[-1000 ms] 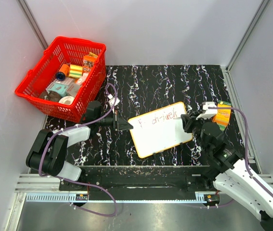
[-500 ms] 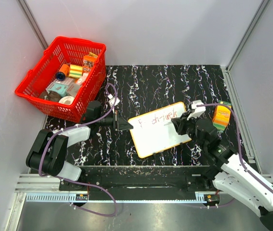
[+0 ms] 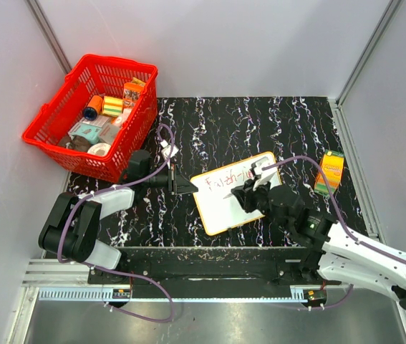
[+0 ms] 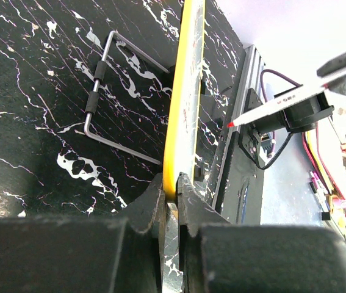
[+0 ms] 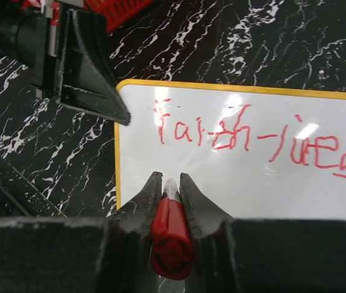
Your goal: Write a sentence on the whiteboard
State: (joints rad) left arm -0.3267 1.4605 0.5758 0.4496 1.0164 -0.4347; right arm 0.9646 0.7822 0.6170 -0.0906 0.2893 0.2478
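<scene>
The whiteboard (image 3: 225,212) lies tilted on the black marbled table, white with an orange-yellow rim. One line of red handwriting, the sentence (image 3: 225,179), runs along its upper part and shows clearly in the right wrist view (image 5: 246,139). My left gripper (image 3: 188,186) is shut on the board's left rim (image 4: 183,91), pinched between the fingers (image 4: 173,189). My right gripper (image 3: 244,195) is shut on a red marker (image 5: 171,238) and hovers over the board's blank area below the start of the writing (image 5: 171,183). The marker's tip also shows in the left wrist view (image 4: 264,111).
A red basket (image 3: 54,143) with several small packages stands at the back left. An orange box (image 3: 330,170) lies at the right table edge. A wire stand (image 4: 99,85) lies behind the board. Grey walls enclose the table.
My right arm has swept left with the marker, from the board's right edge to its left-middle. The left gripper, the board and the orange box have stayed still.
</scene>
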